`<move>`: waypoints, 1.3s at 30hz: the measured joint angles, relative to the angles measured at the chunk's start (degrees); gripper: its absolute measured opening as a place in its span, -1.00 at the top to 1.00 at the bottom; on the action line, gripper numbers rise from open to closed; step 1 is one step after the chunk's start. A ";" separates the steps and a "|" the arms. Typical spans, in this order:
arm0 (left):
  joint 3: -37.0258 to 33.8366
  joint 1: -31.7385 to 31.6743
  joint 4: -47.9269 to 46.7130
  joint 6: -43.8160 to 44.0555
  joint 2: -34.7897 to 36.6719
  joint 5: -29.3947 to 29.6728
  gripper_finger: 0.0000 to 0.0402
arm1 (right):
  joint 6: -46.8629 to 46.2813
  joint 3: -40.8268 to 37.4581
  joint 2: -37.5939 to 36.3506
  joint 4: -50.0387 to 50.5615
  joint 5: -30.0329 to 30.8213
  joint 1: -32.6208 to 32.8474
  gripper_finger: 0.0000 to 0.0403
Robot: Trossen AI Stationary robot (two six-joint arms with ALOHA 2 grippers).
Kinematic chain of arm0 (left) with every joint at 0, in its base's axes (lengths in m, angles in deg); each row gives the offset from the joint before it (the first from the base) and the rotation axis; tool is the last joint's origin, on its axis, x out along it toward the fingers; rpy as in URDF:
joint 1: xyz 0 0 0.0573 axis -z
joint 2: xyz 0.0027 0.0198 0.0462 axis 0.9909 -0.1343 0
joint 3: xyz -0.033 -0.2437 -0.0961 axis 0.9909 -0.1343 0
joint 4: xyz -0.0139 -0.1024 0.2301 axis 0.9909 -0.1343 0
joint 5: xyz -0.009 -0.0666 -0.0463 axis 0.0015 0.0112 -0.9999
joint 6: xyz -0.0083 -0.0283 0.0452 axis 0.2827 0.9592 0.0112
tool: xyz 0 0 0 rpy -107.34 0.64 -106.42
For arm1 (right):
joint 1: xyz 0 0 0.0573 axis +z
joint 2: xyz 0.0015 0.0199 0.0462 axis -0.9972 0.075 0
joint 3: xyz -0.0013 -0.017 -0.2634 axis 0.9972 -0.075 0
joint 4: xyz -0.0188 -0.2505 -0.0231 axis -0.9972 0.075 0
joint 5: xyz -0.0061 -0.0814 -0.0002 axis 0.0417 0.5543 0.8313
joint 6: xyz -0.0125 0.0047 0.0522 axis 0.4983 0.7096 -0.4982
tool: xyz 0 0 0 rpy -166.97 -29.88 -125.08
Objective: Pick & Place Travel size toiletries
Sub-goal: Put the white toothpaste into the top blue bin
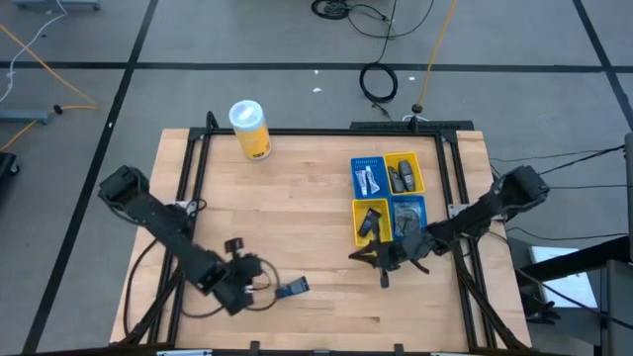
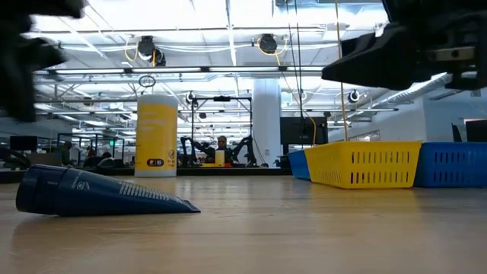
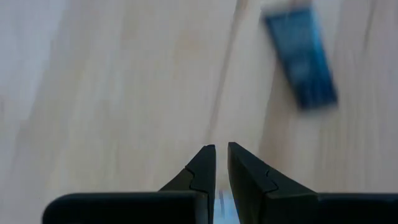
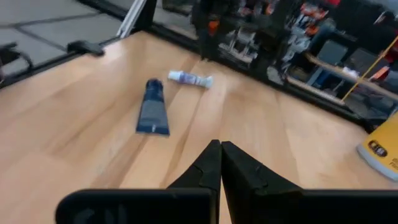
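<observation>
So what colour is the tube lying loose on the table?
Dark blue tube, clearest in the right wrist view.

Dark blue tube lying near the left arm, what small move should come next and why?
Probably open the left end effector and bring it over the dark blue tube. Its fingers stand nearly closed with only a thin gap between them, and the tube lies loose on the table, apart from the tray. The right end effector is shut, empty.
</observation>
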 joint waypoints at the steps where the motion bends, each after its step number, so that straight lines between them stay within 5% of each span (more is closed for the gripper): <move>1: -0.06 1.34 -1.75 2.88 -0.04 -1.70 0.78 | 0.48 0.02 1.22 -2.00 0.15 -0.14 0.98; 6: -2.36 7.22 -1.87 11.57 -0.12 -11.01 0.78 | 0.91 0.08 3.12 -4.42 0.34 -0.89 0.98; 12: -4.74 12.79 5.27 7.66 -0.10 -7.56 0.72 | 0.79 0.07 3.09 -4.66 0.34 -0.92 0.99; 17: -5.88 13.35 9.07 -0.52 -0.10 -2.30 0.40 | 0.79 0.07 3.09 -4.63 0.38 -0.92 0.98; 27: -6.26 6.31 6.14 -21.90 -1.02 -2.48 -0.25 | 0.77 0.07 3.09 -4.50 0.41 -0.94 0.98; 34: -8.76 1.59 6.39 -28.50 -1.03 -12.44 -0.24 | 0.33 0.07 3.09 -3.72 0.42 -0.94 0.98; 39: -11.50 0.84 7.97 -28.50 -1.04 -13.74 -0.09 | 0.33 0.07 3.09 -3.67 0.42 -0.94 0.98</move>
